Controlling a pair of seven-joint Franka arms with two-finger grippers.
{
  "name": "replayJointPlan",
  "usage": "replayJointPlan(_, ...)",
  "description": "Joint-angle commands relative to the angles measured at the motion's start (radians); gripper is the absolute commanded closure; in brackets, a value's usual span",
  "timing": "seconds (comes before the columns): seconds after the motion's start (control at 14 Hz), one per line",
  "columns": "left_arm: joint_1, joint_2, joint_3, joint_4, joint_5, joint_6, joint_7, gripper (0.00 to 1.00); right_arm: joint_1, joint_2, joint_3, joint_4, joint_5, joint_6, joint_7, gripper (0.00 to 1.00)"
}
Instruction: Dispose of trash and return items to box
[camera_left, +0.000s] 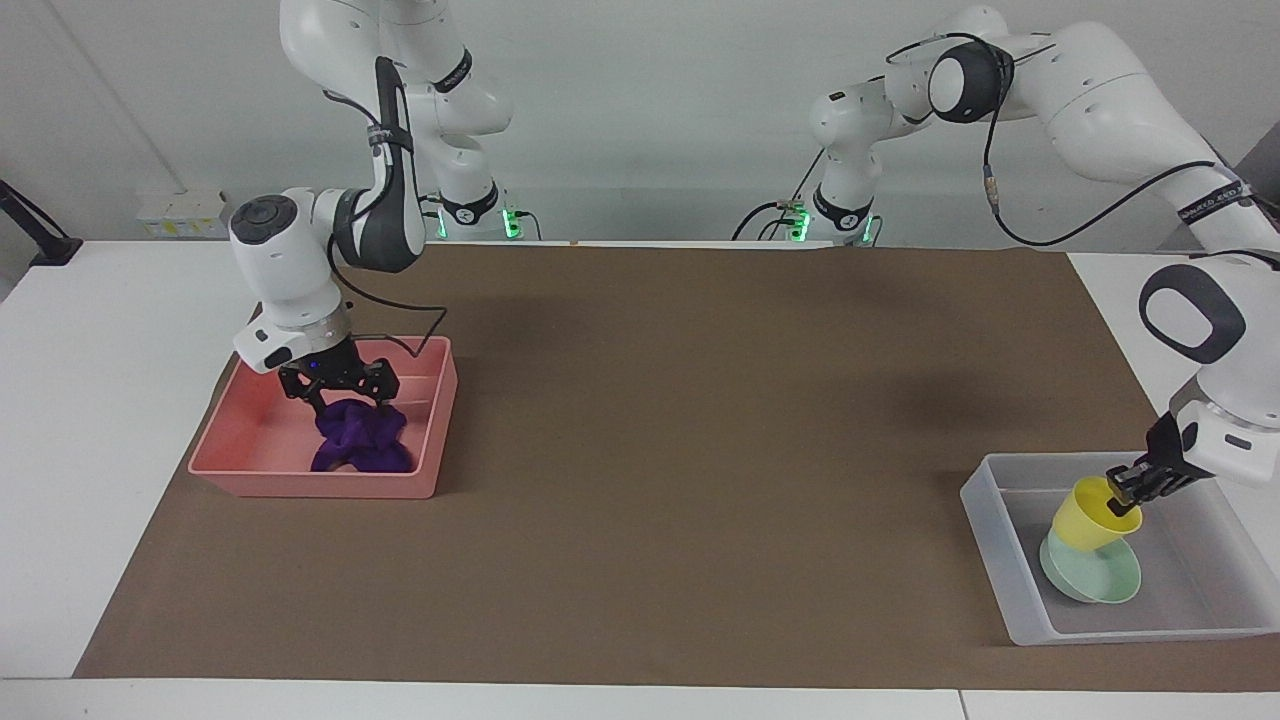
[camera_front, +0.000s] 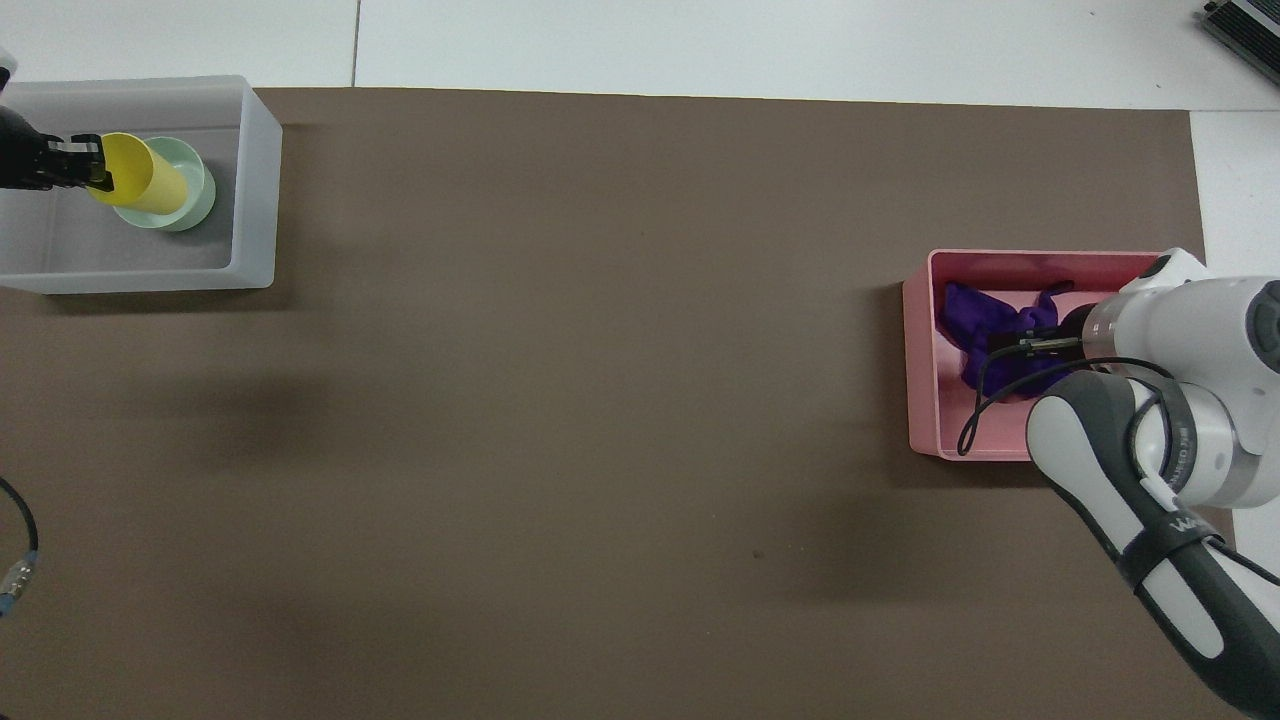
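Facing view: at lower right, the left gripper (camera_left: 1127, 487) is pinching the rim of the tilted cup (camera_left: 1092, 514), which is held above the bowl (camera_left: 1095, 578) inside the box (camera_left: 990, 520). At left, the right gripper (camera_left: 340, 395), fingers spread, is hanging over the cloth (camera_left: 358, 440) lying in the pink tray (camera_left: 240, 440).
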Motion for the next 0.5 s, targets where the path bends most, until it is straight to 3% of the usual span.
replayJointPlan(0.0,0.036,0.056,-0.024,0.057,0.007,0.011,0.01,1.0,-0.002,-0.028,0.02,0.047,0.015,-0.097,0.038,0.0)
replayJointPlan(0.29,0.044,0.052,-0.018,0.03,-0.001,0.051,0.009,1.0,-0.002,-0.049,0.021,0.175,0.015,-0.285,0.063,0.0)
replayJointPlan(0.43,0.041,0.043,-0.018,-0.018,-0.002,0.134,0.009,1.0,-0.002,-0.054,0.021,0.231,0.014,-0.363,0.067,0.0)
